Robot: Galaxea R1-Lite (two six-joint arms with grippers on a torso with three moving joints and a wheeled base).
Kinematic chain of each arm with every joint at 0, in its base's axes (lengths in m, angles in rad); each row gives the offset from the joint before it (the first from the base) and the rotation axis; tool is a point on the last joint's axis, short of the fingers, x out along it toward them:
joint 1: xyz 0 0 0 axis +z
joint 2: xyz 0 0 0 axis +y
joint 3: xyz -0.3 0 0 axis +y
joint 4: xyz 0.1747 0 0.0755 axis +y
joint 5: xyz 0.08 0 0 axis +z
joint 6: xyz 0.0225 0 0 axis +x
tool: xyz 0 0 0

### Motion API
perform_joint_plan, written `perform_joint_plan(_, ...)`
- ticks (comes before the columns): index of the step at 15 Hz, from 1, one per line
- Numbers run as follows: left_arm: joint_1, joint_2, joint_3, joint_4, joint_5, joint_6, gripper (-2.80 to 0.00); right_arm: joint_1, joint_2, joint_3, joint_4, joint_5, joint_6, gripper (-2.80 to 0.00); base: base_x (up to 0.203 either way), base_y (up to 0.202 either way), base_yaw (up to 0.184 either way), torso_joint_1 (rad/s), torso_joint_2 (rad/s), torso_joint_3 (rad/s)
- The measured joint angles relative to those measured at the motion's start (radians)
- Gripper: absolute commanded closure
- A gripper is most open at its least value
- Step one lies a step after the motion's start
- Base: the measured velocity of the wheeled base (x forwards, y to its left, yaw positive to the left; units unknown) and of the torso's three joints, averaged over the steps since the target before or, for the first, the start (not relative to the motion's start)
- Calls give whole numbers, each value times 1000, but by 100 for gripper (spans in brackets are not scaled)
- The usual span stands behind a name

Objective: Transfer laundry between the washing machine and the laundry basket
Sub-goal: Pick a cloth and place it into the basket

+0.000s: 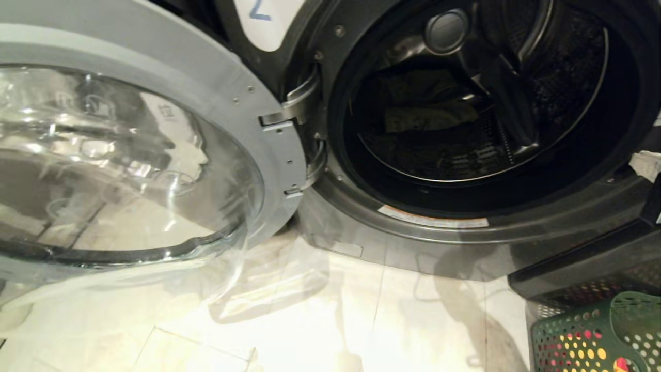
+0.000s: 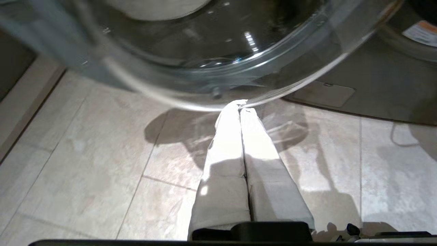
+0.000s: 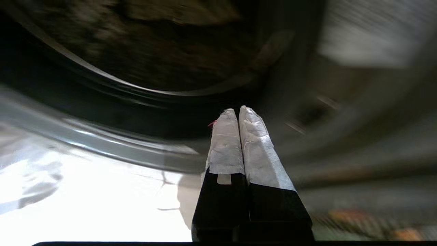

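Observation:
The washing machine (image 1: 465, 243) stands with its round glass door (image 1: 242, 103) swung wide to the left, and a white label with a 2 (image 1: 263, 15) sits above the hinge. Dark laundry (image 1: 428, 116) lies at the back of the drum. The green laundry basket (image 1: 594, 336) sits on the floor at the lower right, with pink and yellow colours showing through its holes. My right gripper (image 3: 239, 108) is shut and empty, just outside the lower rim of the drum opening (image 3: 136, 150). My left gripper (image 2: 240, 104) is shut and empty, low under the glass door (image 2: 218, 51).
Pale floor tiles (image 1: 330, 320) run in front of the machine. The open door overhangs the left half of the floor. A dark panel (image 1: 583, 263) juts out at the right, just above the basket. A white warning sticker (image 1: 433, 217) sits on the drum's lower rim.

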Motion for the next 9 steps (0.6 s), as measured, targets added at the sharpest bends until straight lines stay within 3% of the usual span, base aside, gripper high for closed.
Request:
perform_joint_plan(6, 0, 0, 0, -1, -2, 0, 0, -8, 13, 37, 0, -7, -2, 0, -1, -7, 160, 3, 2, 0)
perform_joint_plan(9, 0, 0, 0, -1, -1, 0, 0, -31, 53, 90, -5, -10, 2, 0, -1, 0, 29, 2, 1, 2)
